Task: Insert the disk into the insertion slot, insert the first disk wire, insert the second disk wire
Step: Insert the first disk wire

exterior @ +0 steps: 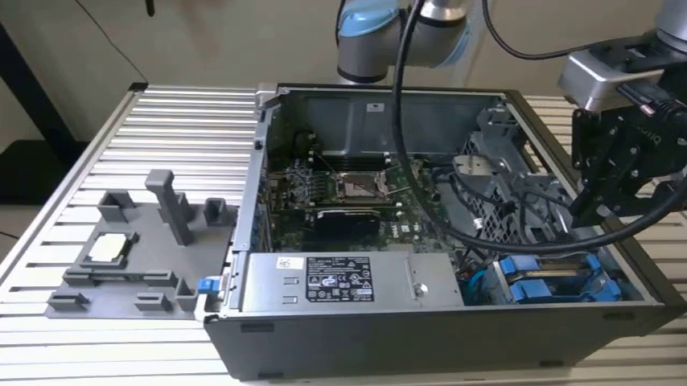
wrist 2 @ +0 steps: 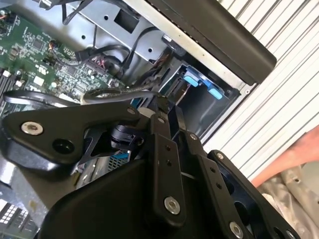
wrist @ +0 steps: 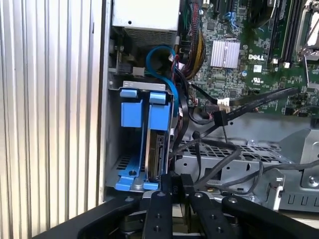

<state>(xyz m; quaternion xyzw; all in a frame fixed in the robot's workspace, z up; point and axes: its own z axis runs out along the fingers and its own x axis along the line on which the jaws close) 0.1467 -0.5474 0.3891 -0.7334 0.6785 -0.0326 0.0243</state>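
The disk (wrist: 158, 152) stands on edge in its blue carrier (wrist: 158, 110), seated in the insertion slot of the grey drive cage (wrist: 110, 149), beside a second blue carrier (wrist: 131, 112). In the exterior view the blue carriers (exterior: 549, 283) sit at the case's front corner, on that view's right. My gripper (wrist: 175, 185) hovers just above the cage next to the disk's end, its fingers (wrist 2: 160, 115) nearly shut, most likely on something thin. Black wires (wrist: 219, 117) with a loose connector lie over the perforated panel beside the cage. A blue cable (wrist: 164, 64) curves down behind the carriers.
The open computer case (exterior: 429, 338) lies on a ribbed aluminium table (exterior: 161, 121). Inside are the motherboard (exterior: 343, 189) and the power supply (exterior: 333, 281). A grey fixture (exterior: 129, 241) lies on the exterior view's left. A person's hand (wrist 2: 294, 154) shows beyond the case wall.
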